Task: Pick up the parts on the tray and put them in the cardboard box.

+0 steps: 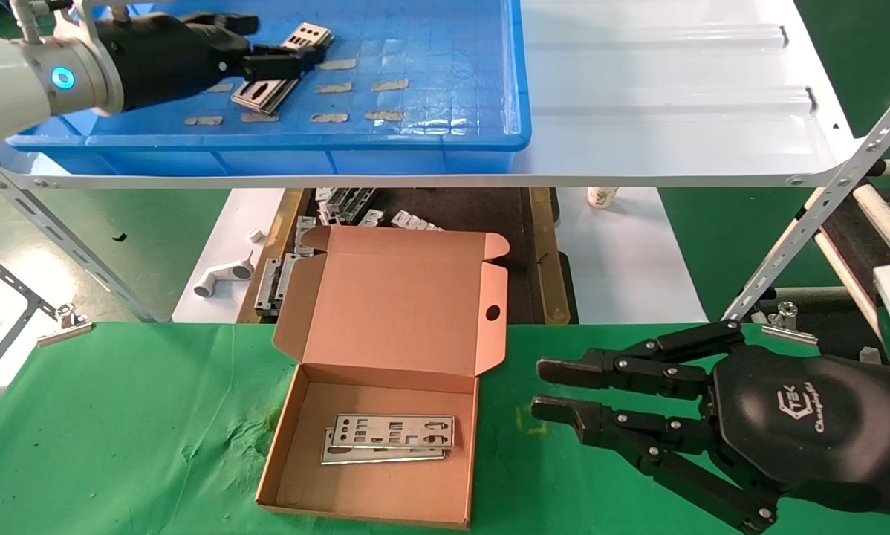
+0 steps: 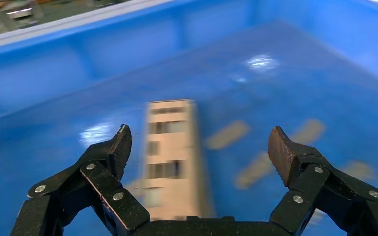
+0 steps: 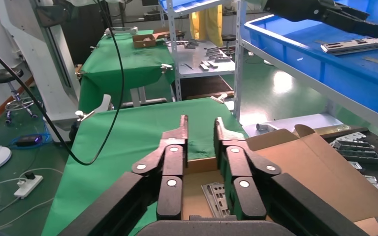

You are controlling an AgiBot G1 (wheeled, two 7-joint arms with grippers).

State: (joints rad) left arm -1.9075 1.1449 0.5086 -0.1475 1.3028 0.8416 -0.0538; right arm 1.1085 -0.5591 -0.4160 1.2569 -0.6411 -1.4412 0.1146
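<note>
A silver punched plate [image 1: 307, 35] lies in the blue tray [image 1: 415, 141] on the upper shelf. My left gripper [image 1: 278, 44] is open and low over it. In the left wrist view the plate [image 2: 170, 147] lies between the spread fingertips of the left gripper [image 2: 199, 132], nearer one finger [image 2: 120, 147]. The open cardboard box [image 1: 371, 490] sits on the green table with two plates [image 1: 393, 431] stacked inside. My right gripper [image 1: 538, 388] rests to the right of the box, empty, its jaws a narrow gap apart. The right wrist view shows the right gripper [image 3: 201, 123], the box [image 3: 325, 167] and a plate [image 3: 216, 194] in it.
Tan tape patches [image 1: 385, 115] dot the tray floor. A white ribbed sheet [image 1: 675, 96] lies right of the tray. Grey brackets [image 1: 274, 282] and a white pipe fitting [image 1: 222, 279] sit on the lower level behind the box. A slanted shelf strut [image 1: 809, 223] stands at right.
</note>
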